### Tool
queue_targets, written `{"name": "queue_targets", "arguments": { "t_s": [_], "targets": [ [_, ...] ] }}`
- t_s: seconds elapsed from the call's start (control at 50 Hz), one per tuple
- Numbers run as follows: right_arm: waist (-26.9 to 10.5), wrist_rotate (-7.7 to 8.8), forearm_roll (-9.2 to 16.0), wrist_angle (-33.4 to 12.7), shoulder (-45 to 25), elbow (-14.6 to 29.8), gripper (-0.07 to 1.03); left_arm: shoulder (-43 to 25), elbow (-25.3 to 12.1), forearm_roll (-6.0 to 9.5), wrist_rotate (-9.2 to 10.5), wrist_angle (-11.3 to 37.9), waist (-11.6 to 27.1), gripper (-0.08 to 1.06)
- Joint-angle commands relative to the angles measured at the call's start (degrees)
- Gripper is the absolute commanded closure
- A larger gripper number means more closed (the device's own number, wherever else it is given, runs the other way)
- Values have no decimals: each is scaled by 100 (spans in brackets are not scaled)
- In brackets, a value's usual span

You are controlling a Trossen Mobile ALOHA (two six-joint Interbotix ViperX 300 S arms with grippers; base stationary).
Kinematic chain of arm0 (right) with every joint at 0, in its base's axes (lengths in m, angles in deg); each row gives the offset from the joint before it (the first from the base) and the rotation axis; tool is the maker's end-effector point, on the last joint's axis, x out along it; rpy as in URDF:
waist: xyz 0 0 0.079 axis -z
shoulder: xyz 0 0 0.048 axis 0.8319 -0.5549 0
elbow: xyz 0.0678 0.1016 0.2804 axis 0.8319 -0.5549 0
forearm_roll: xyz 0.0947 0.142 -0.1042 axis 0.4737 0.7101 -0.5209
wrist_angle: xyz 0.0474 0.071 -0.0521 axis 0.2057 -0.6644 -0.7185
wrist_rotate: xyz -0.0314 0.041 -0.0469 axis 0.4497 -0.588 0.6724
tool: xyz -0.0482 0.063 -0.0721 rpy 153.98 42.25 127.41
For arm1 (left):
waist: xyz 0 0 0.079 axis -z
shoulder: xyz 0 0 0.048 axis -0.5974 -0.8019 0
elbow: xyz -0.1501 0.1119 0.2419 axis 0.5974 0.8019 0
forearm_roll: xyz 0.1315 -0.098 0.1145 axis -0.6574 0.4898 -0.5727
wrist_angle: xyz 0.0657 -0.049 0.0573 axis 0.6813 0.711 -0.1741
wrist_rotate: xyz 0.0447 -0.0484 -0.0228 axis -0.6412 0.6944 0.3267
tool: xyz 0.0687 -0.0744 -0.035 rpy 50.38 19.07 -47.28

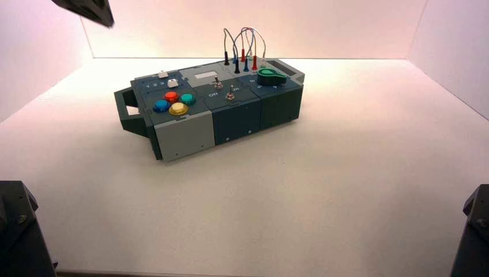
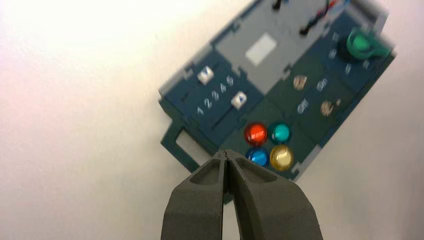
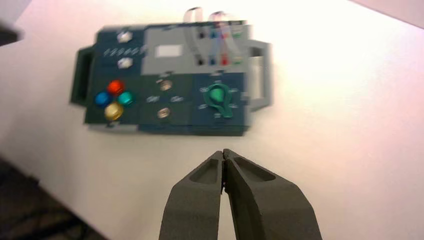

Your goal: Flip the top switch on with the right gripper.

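My right hand, a black metal gripper with tapering fingers (image 3: pixel 223 152), is raised over the pale worktop (image 1: pixel 323 190), apart from the dark, panelled box (image 1: pixel 236 118), its fingers together. The far silver metal toggle switch (image 3: pixel 166 85) sits mid-box, untouched. My matching black left hand (image 2: pixel 225 152) moves above the box's left side, fingers together.

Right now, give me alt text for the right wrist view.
The closed black two-finger tool of the right arm points toward a dark blue and gray box. The box's panels carry two metal toggle switches, four round colored buttons, a green pointer knob, two white slider caps and several wires.
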Motion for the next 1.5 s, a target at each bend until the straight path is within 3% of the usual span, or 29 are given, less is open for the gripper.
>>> {"name": "queue_targets", "arguments": {
  "t_s": [0.02,0.16,0.48,1.0,1.5],
  "targets": [
    [-378,255,185,-79,-334,325,98,-475,-272,18,-44,53,-44,101],
    [-747,457,202,-97,-914,589,98,-1107,-387,9,-132,-70,-123,101],
    [-1020,721,202,-123,-1986,1204,98,-2004,-642,9,-281,-325,-404,101],
    [-1204,932,202,-264,-3217,2171,98,-2549,-606,114,-281,-193,-404,101],
    [-1204,1011,149,-360,-3850,2672,98,-3278,-694,149,-264,-281,-404,101]
  ]
}}
